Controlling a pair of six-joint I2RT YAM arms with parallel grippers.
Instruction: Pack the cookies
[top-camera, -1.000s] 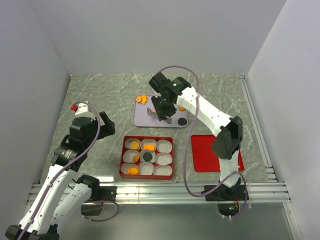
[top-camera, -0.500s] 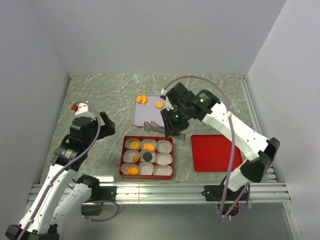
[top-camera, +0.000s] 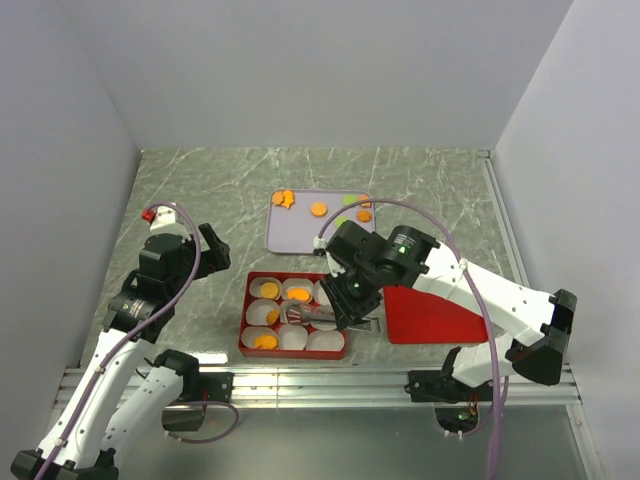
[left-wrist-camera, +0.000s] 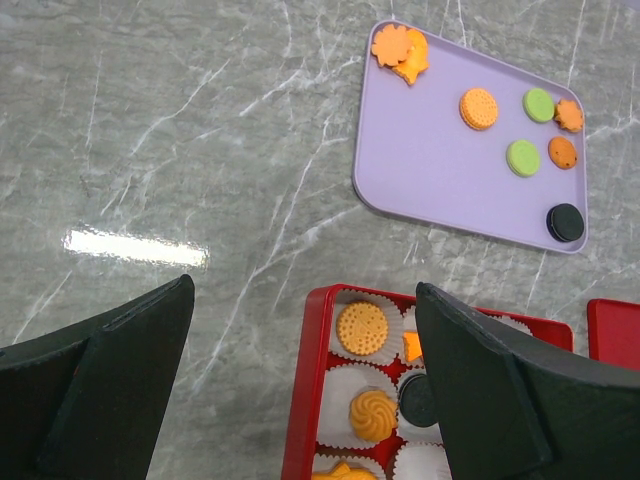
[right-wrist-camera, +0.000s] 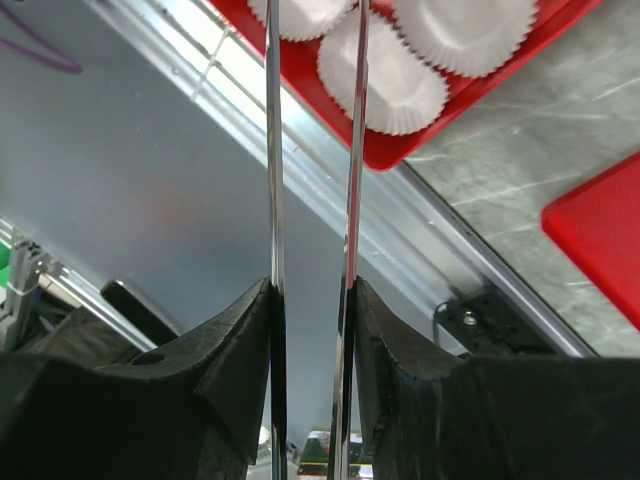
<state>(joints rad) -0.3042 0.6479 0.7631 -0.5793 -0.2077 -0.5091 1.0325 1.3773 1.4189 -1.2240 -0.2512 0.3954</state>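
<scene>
Cookies lie on a purple tray (top-camera: 296, 236): orange ones (left-wrist-camera: 479, 108), green ones (left-wrist-camera: 522, 157) and a black one (left-wrist-camera: 565, 221). A red box (top-camera: 246, 318) of white paper cups holds orange cookies (left-wrist-camera: 361, 327) and a black one (left-wrist-camera: 418, 402). My right gripper (top-camera: 352, 308) is shut on metal tongs (top-camera: 316, 316), whose blades reach over the box's middle row. The tong tips are out of the right wrist view (right-wrist-camera: 275, 150), so I cannot tell if they hold a cookie. My left gripper (top-camera: 200, 250) is open and empty, left of the box.
A flat red lid (top-camera: 445, 315) lies right of the box, partly under the right arm. A metal rail (top-camera: 320, 378) runs along the table's near edge. White walls close in the left, back and right sides.
The right arm has swung from over the purple tray down toward me, carrying the tongs over the red box. The left arm has not moved.
</scene>
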